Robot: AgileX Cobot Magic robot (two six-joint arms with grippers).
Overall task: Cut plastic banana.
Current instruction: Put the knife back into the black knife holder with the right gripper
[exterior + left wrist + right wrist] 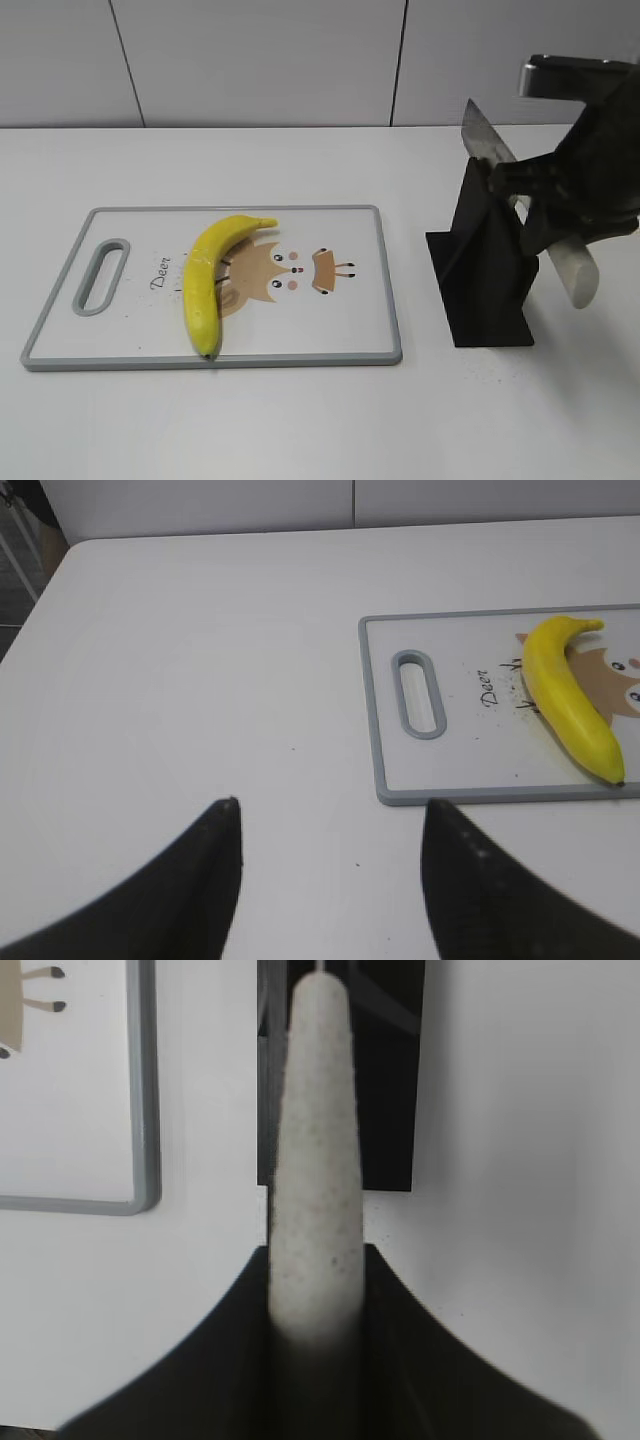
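The plastic banana [208,275] is bright yellow and curved, and lies on the left half of the white cutting board [350,330]; it also shows in the left wrist view [568,695]. My right gripper [520,190] is shut on the knife's pale grey handle [315,1160], over the black knife stand [485,290], to the right of the board. The blade [486,135] points up and to the left. My left gripper [330,805] is open and empty over bare table, left of the board's handle end.
The board has a grey rim [372,710], a handle slot [100,275] and a cartoon print. The black stand [390,1080] sits just right of the board's corner [148,1110]. White table all round, wall behind.
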